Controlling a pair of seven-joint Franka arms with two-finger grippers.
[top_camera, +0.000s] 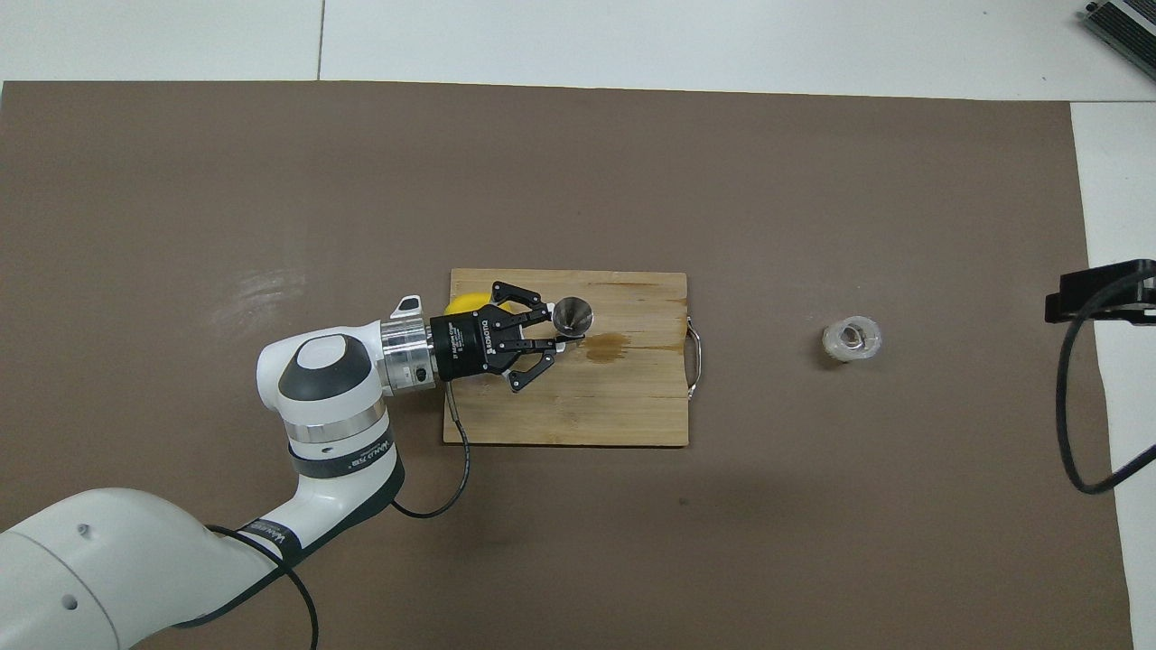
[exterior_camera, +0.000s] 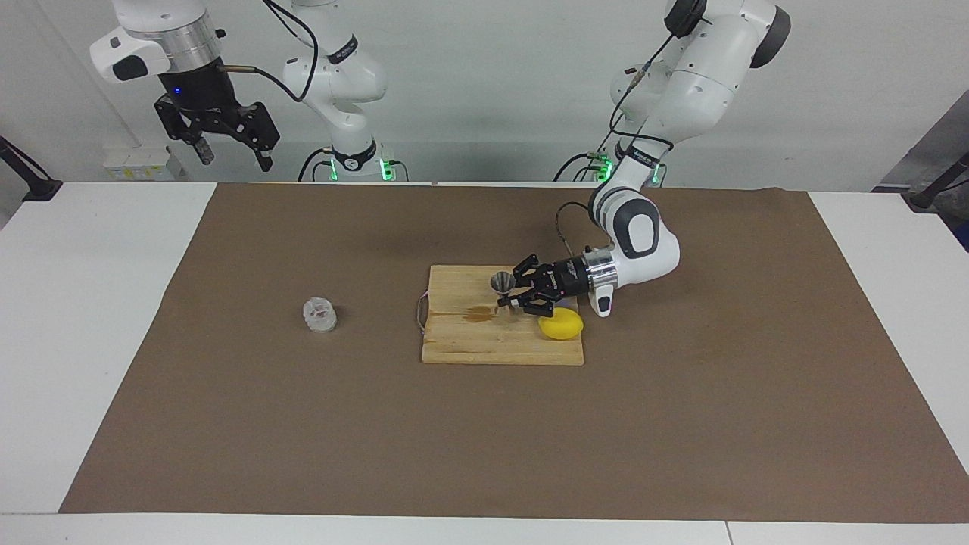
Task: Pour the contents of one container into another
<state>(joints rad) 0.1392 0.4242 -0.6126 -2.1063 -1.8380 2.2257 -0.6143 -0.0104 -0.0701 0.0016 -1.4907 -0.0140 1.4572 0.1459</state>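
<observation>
The left hand (exterior_camera: 509, 294) lies low and sideways over the pale wooden cutting board (exterior_camera: 469, 344), fingers clamped on the waist of the small silvery hourglass-shaped steel jigger (exterior_camera: 502, 291), probably so its cup stays upright. The squat clear faceted glass cup (exterior_camera: 319, 314) stands on the table well apart from that hand, toward the right arm's end. A yellow lemon (exterior_camera: 562, 325) lies just beside the wrist, and the right hand (exterior_camera: 227, 147) waits raised, fingers apart.

Lemon (top_camera: 471, 302) half hidden (under left end effector (top_camera: 553, 341)).
</observation>
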